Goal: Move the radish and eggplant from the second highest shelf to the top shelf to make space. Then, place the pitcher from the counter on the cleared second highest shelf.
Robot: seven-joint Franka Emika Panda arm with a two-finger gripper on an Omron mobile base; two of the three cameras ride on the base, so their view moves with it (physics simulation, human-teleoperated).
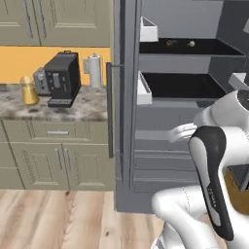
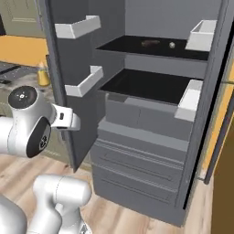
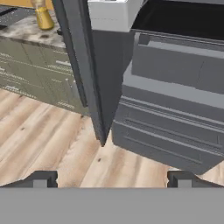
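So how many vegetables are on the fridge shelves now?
2, both on the upper black shelf: a dark elongated eggplant to the left, a pale round radish to its right. None visible on the shelf below.

The wide black second highest shelf lies bare, with open room above it up to the black top shelf. White door bins on the open grey fridge door stand left of this shelf, and another white bin narrows its right side.
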